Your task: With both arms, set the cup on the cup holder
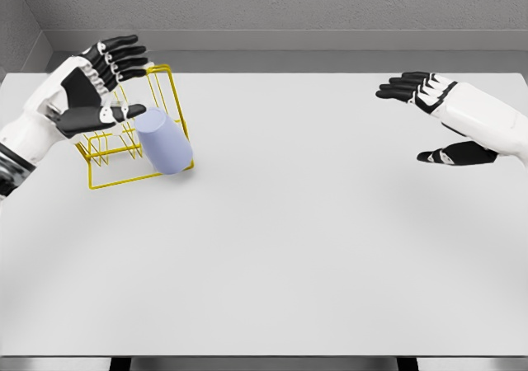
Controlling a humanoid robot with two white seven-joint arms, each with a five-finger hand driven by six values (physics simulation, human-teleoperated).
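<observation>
Left hand (99, 86) spread, just beside tilted cup (163, 143) in holder (169, 82); right hand (433, 111) spread, far.

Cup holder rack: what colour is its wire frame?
Yellow. The cup holder rack is thin yellow wire, seen in the head view, the only view here.

A bare simulated test space, not a lived-in room: a wide, flat white table (313, 247) fills the view, backed by plain grey textured walls (272, 4) meeting at a corner, with a grey floor strip behind the tabletop and even, shadow-soft rendered lighting throughout.
</observation>
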